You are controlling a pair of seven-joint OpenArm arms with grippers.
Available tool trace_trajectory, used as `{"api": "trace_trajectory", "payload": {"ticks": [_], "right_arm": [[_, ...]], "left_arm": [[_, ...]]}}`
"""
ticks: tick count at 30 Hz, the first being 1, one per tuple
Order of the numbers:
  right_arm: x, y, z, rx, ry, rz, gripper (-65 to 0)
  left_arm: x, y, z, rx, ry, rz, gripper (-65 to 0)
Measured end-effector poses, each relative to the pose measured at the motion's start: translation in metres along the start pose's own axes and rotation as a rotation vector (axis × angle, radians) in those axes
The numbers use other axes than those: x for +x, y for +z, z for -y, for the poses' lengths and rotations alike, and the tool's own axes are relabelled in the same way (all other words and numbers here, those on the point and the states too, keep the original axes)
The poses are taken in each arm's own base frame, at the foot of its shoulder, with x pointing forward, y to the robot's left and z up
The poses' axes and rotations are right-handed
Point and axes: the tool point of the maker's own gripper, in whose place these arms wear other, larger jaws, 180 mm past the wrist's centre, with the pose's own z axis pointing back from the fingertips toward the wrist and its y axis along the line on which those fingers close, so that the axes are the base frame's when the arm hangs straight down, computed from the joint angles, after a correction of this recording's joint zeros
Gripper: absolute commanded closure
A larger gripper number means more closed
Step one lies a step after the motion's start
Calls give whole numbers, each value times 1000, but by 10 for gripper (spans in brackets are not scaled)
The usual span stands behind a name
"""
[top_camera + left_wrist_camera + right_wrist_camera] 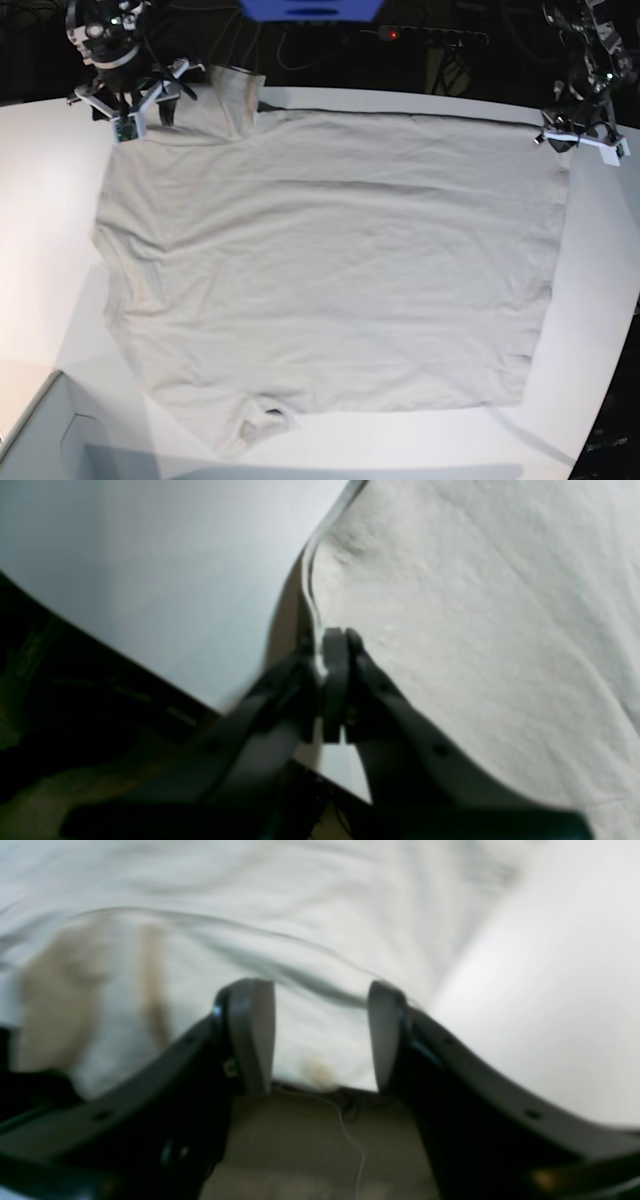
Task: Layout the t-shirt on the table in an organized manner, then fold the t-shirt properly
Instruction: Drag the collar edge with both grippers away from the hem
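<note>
The shirt (330, 260) lay spread nearly flat across the white surface (40, 180), body open and largely smooth. One sleeve nearest the camera in the base view was bunched, and the far sleeve beside the right end effector stood rucked up. Laying out appeared close to complete; no fold had yet been made, so the whole folding stage remained.

Left end effector (332, 655): fingers were pressed together on the hem edge of the shirt, a thin strip of cloth pinched between the pads. The fabric spread away beyond and to one side of it; bare surface lay to the other side. It sat at the far corner of the shirt, near the surface edge.

Right end effector (320, 1035): fingers stood well apart with nothing between them. Blurred cloth lay just beyond the fingertips, and I could not tell whether they touched it. It hung at the far corner beside the raised sleeve.
</note>
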Motion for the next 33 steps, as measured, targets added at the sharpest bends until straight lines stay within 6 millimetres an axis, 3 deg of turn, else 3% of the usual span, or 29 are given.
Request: {"api": "trace_trajectory", "payload": {"ticks": [6,11,17,24,27,31,33], "right_arm": [[-26,-4,25,-54,-109,-51,-376],[-47,-8,9,0,-137,-107,-375],[-47,-10,6,9,-143,-98,-374],[-43,-27,0,34,-188,-52,-366],[-43,-27,0,35,-196,-38,-265],[-43,-27,0,36,-204,-37,0],[-43,-27,0,37,-209,-35,0]], "left_arm": [[2,0,-2,3,-8,-1,-1],[4,0,-2,2,-9,1,-1],[4,0,-2,2,-9,1,-1],[3,0,-2,2,-7,0,-1],[3,0,-2,2,-6,-1,-1],[2,1,-3,3,-7,-1,-1],[3,1,-2,2,-8,0,-1]]}}
